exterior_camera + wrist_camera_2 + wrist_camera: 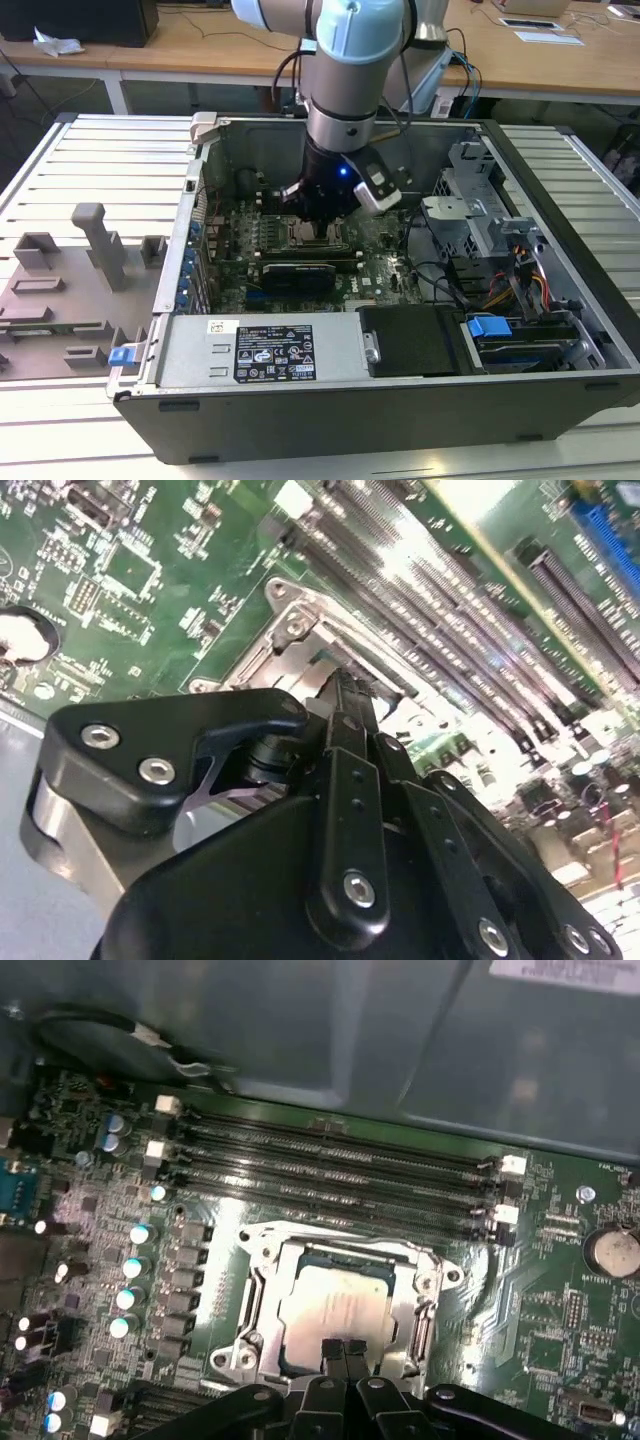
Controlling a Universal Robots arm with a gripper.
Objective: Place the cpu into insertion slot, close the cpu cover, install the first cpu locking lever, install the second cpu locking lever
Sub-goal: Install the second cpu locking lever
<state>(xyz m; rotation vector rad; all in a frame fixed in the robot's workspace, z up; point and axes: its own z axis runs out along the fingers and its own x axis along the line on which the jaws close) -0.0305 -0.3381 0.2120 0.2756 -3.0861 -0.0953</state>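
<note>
The cpu, a dull silver square, lies flat in the insertion slot on the green motherboard. The cpu cover, a silver frame, lies down around the chip, whose top shows through its window. My gripper is shut, its two black fingertips together and resting at the near edge of the chip and cover. In the second wrist view the fingers press down onto the socket's metal frame. In the exterior view the gripper reaches down into the open computer case over the socket. I cannot make out the locking levers clearly.
Long black memory slots run just beyond the socket. A row of capacitors and a coin battery flank it. Around the arm stand the case walls, a drive cage and the power supply. Grey fixtures sit outside the case.
</note>
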